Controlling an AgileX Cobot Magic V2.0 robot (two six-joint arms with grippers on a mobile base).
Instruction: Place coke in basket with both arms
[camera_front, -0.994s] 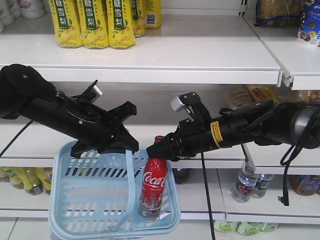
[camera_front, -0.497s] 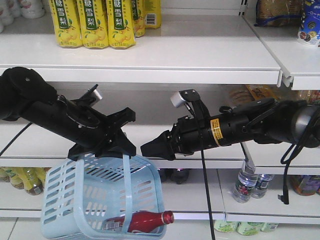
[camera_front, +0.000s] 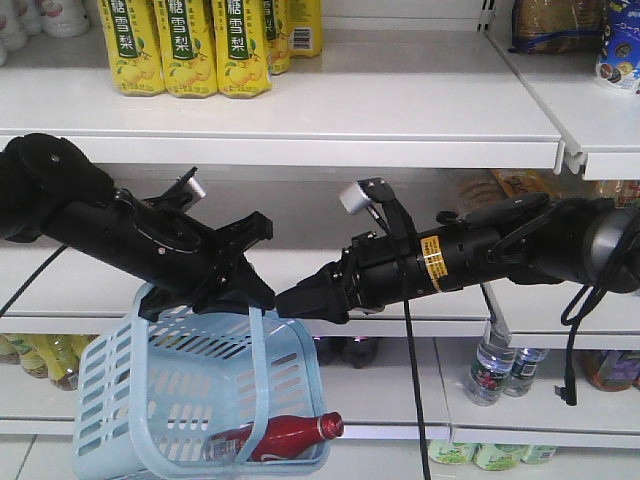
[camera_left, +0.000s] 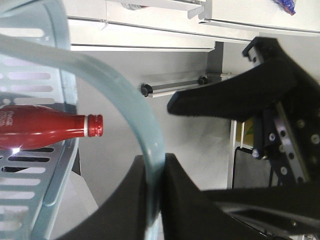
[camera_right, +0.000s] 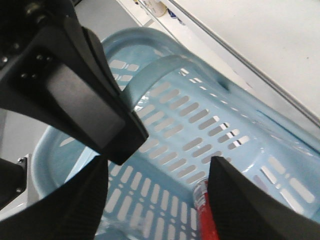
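Note:
The light blue basket (camera_front: 150, 400) hangs tilted in front of the shelves by one swing handle (camera_left: 127, 100). My left gripper (camera_front: 255, 298) is shut on that handle, and the left wrist view shows the strap pinched between its fingers (camera_left: 155, 192). The coke (camera_front: 285, 440) lies on its side inside the basket with its red cap (camera_left: 96, 125) pointing right. My right gripper (camera_front: 295, 303) hovers just above the basket's right rim, open with nothing in it. In the right wrist view its gap (camera_right: 155, 200) looks down on the basket floor (camera_right: 200, 115) and the coke (camera_right: 204, 220).
Yellow pear-drink bottles (camera_front: 185, 45) stand on the top white shelf (camera_front: 300, 150). Water bottles (camera_front: 495, 370) sit on a lower shelf at the right, other drinks (camera_front: 50, 360) at the lower left. The two arms nearly meet above the basket.
A second ago the coke hung upright with my right gripper on its cap. It has since been let go and lies flat in the basket, which tipped and swung left.

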